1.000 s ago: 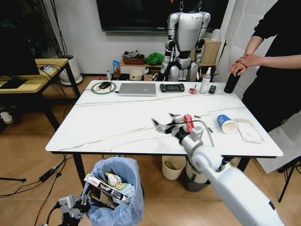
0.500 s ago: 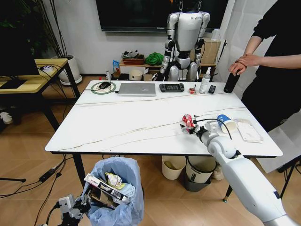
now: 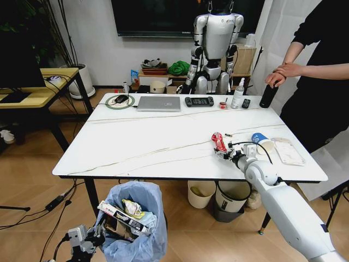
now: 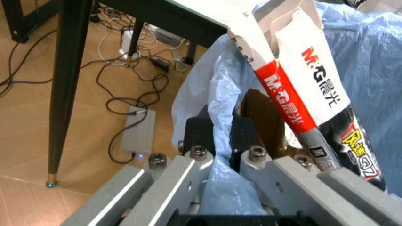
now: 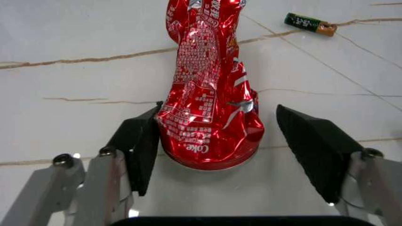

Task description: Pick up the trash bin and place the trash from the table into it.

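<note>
Standing here, I see the right gripper (image 3: 224, 153) down at the table (image 3: 136, 136) surface toward its near right side, fingers spread apart on either side of a crushed red can (image 5: 210, 94), which lies flat on the white top. In the right wrist view one pad (image 5: 141, 146) looks to be touching or nearly touching the can's flank while the other stands off with a clear gap, so nothing is clamped yet. My guess is the fingers straddle the can's round base because that is its widest, stiffest part and gives the squeeze something to bite on. The can's long axis runs away from the gripper, base toward the wrist and squashed top pointing off toward about eleven o'clock across the table in the head view. A small battery (image 5: 309, 24) lies beyond it, apart, and a blue paper cup (image 3: 262, 142) sits at about three o'clock from the can with a flat white wrapper (image 3: 289, 152) past it. The bin (image 3: 133, 224) with its blue bag hangs below the table's near edge at roughly seven o'clock from the can, already holding boxes and wrappers. The left gripper (image 4: 220, 157) is pinched shut on the bag-lined rim, probably to keep the bin raised and open for the drop.
</note>
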Motion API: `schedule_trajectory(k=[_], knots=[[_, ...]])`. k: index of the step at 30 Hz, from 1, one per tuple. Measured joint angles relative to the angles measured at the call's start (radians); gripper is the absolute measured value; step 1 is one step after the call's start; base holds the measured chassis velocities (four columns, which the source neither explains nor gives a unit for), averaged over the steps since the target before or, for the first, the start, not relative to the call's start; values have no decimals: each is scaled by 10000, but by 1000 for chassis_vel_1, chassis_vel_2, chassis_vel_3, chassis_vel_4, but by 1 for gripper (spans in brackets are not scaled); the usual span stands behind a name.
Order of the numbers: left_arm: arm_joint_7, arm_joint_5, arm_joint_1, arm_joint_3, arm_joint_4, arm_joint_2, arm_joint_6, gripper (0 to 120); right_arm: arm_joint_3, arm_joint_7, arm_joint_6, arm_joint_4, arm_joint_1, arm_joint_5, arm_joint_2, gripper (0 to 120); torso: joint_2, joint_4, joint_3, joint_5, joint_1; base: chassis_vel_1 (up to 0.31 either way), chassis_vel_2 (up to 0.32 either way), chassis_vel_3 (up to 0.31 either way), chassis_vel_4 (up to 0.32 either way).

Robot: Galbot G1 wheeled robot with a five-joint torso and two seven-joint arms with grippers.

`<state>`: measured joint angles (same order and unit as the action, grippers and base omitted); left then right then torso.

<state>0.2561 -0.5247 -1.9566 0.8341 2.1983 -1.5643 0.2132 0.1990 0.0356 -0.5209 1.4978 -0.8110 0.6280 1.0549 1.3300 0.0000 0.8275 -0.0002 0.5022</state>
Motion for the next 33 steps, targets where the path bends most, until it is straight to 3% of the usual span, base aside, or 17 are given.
schedule_trajectory(k=[6,16,20,25,33], knots=[[-1,-3,25,-12,-20,-3,0,0,4,-43,52,60,-95,0,-53,45,1,-1,0,0,0,0,0,0,0],[-3,-14,50,-7,-90,2,0,0,-35,-193,240,161,-93,40,21,44,0,-1,0,4,0,0,0,0,0],[-8,-34,66,8,-114,12,0,0,-49,-397,840,458,-87,956,83,44,0,1,0,3,0,0,0,0,0],[-18,-48,78,13,-114,27,0,0,-290,-1110,1506,1768,-548,2115,-322,44,0,1,1,1,0,0,0,0,0],[-63,-50,78,-7,-58,-40,13,0,-2011,-2620,2185,5125,-1478,3258,-1276,44,0,0,0,0,-2,0,0,0,0]])
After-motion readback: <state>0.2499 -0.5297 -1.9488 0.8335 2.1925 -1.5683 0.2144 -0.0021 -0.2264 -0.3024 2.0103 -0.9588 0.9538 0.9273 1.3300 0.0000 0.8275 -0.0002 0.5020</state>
